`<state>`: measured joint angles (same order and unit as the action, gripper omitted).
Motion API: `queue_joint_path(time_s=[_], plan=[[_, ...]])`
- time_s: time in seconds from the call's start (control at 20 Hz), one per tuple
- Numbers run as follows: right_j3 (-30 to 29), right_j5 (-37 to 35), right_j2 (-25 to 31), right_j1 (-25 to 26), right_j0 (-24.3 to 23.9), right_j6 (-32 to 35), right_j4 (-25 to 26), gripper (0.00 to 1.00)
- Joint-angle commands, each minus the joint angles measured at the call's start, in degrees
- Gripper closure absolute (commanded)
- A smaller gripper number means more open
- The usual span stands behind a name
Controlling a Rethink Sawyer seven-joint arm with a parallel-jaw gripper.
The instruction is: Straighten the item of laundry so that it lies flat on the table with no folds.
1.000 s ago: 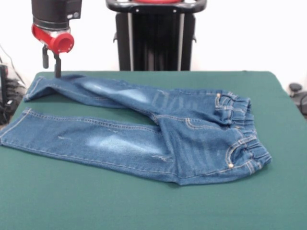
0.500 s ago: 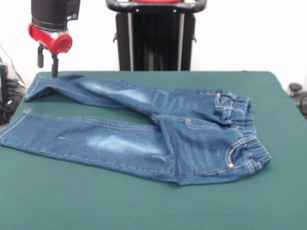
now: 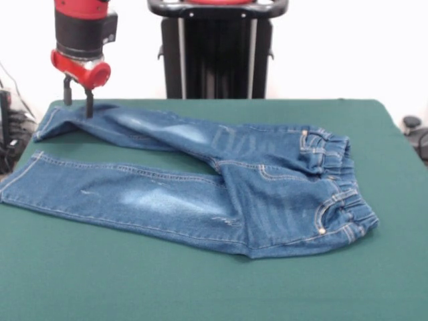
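While spread on green counter (image 3: 200, 287): jeans (image 3: 221, 194), long axis left-right, waistband right, legs left. Gripper (image 3: 77, 103) over far leg's cuff, fingers (image 3: 89, 103) apart.

The gripper (image 3: 77, 107) has shifted rightward and lower over the jeans' (image 3: 200, 184) far leg.

The jeans (image 3: 200, 177) cover the middle of the counter (image 3: 200, 287), legs spread apart with a bare green wedge between them. Wide open strips run along the near edge and right side. The hand (image 3: 78, 100) stands over the far leg's cuff, fingers parted
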<state>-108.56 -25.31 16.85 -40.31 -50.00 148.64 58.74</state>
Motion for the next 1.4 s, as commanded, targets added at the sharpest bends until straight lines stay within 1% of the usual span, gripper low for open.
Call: queue_joint_path(time_s=[0.05,0.2,0.4,0.45,0.55,0.65,0.75,0.85,0.9,0.95,1.0,1.05,1.1,1.15,1.25,1.3,1.4], plan=[[-2.6,4.93,3.52,6.62,-0.15,-10.48,4.67,0.0],[-2.65,3.62,3.23,7.69,0.02,-10.54,4.65,0.0],[-2.29,3.19,2.55,9.15,0.58,-10.55,6.01,0.0],[-2.05,3.3,2.39,9.63,0.61,-10.49,6.51,0.0],[-1.12,5.57,0.38,9.95,2.83,-7.1,9.65,0.0],[0.18,8.85,-2.57,10.25,6.24,-1.23,13.36,0.0],[2.05,12.76,-6.69,10.53,11.39,6.26,18.02,0.0],[5.39,18.74,-13.4,11.27,19.1,16.16,23.62,0.0],[8.45,21.68,-18.16,11.57,24.67,22.71,27.07,0.0],[11.7,25.05,-22.86,12.04,28.83,24.92,26.6,0.0],[14.08,29.05,-27.78,13.56,31.61,22.49,21.86,0.0],[16.67,34.56,-34.76,16.39,35.17,17.92,14.09,0.0],[17.96,40.52,-42.11,20.6,38.68,12.72,4.7,0.0],[16.4,51.46,-51.47,28.47,42.2,3.51,-11.47,0.0],[11.91,62.54,-57.53,35.44,44.46,-6.11,-27.61,0.0],[11.01,63.44,-57.72,35.4,44.36,-8.18,-29.84,0.0],[10.64,62.79,-56.44,34.04,43.34,-10.38,-29.92,0.0]])
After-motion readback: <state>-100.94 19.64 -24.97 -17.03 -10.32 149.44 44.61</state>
